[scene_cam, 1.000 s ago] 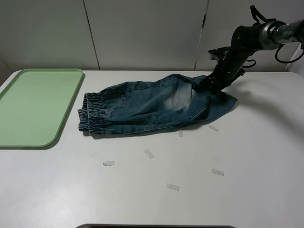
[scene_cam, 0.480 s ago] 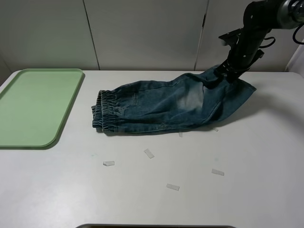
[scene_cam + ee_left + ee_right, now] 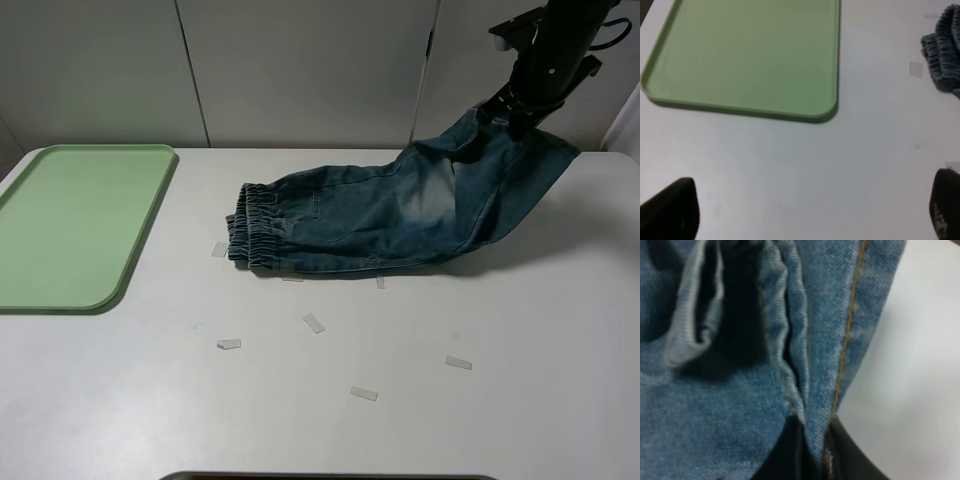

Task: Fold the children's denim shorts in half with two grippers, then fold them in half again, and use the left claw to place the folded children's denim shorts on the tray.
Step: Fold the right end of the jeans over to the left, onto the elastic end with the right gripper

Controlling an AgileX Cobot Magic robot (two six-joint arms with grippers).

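Limp denim hanging from one claw

The right claw [image 3: 812, 450] is clamped on a leg hem of the children's denim shorts [image 3: 390, 215], held up at upper right. Their waistband lies mid-frame on the worktop [image 3: 450, 400], right of the tray [image 3: 60, 225]. The left claw [image 3: 807, 212] is spread and empty. The cloth looks soft, drapey and fairly weighty, so hems and waistband seem the surest holds.

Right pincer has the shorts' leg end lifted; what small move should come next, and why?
Probably keep raising the right pincer and draw the denim shorts further right: the leg end hangs raised, waistband on the table, and the open left pincer holds nothing.
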